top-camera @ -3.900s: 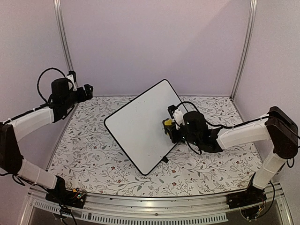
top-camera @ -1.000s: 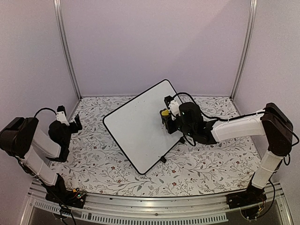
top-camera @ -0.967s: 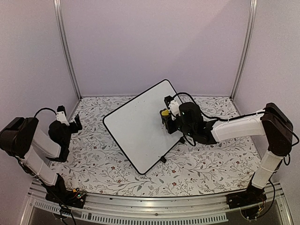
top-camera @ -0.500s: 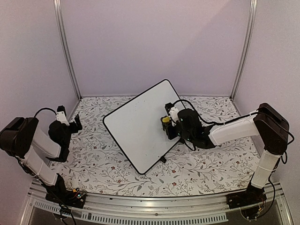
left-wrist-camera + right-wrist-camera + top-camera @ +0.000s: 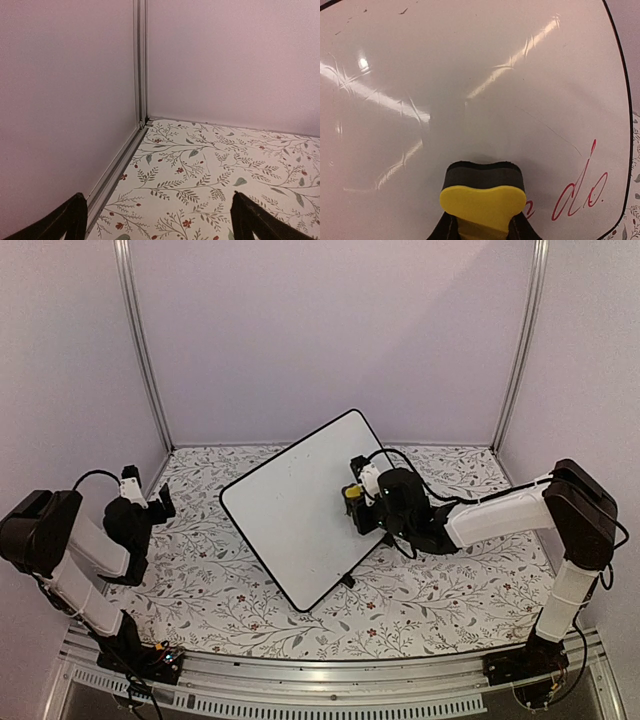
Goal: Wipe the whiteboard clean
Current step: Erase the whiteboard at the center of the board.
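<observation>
Pink walls point(image 5: 330, 330) enclose floral tabletop point(image 5: 420, 610); right end effector point(image 5: 483, 231) clamps eraser point(image 5: 482, 197) against whiteboard point(image 5: 285, 515); left end effector point(image 5: 160, 221) gapes.

Soft, even pinkish light; streaky glare across the whiteboard point(image 5: 470, 100)

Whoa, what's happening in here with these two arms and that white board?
A robot is erasing a whiteboard. Its right pincer is shut on a yellow-backed eraser, held against the board's face. Most of the face looks wiped, but some red handwriting beside the eraser and a few small dark marks near the far edge are not yet gone. The left pincer is open and empty, off to the side, facing a corner of the enclosure.
</observation>
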You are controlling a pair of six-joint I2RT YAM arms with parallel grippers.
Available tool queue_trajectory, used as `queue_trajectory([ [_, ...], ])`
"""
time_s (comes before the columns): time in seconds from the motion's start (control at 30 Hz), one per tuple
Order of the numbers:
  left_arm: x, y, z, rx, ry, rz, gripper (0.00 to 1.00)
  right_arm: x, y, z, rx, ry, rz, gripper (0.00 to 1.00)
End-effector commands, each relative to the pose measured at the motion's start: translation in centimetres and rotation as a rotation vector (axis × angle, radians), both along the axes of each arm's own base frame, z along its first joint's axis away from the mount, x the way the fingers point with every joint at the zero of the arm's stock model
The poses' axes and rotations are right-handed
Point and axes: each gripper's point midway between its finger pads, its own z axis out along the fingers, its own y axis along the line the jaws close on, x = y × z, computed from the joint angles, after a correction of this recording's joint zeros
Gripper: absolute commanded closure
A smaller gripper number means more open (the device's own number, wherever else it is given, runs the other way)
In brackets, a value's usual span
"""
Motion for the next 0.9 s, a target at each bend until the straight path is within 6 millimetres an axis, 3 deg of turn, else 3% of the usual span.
queue_trajectory([
  [0.0, 0.3, -0.2, 0.9, 0.003, -0.035, -0.004, 0.0, 1.0, 1.0, 1.6, 0.011, -0.036, -0.002, 1.0],
  [0.23, 0.3, -0.2, 0.9, 0.003, -0.034, -0.003, 0.0, 1.1, 1.7, 1.5, 0.03, -0.028, 0.012, 1.0],
  [0.43, 0.3, -0.3, 0.8, 0.004, -0.033, -0.004, 0.0, -0.1, 2.1, -1.0, 0.015, 0.021, 0.033, 1.0],
  [0.87, 0.3, -0.2, 0.9, 0.003, -0.035, -0.004, 0.0, -2.9, 0.5, -4.8, -0.012, 0.091, 0.012, 1.0],
])
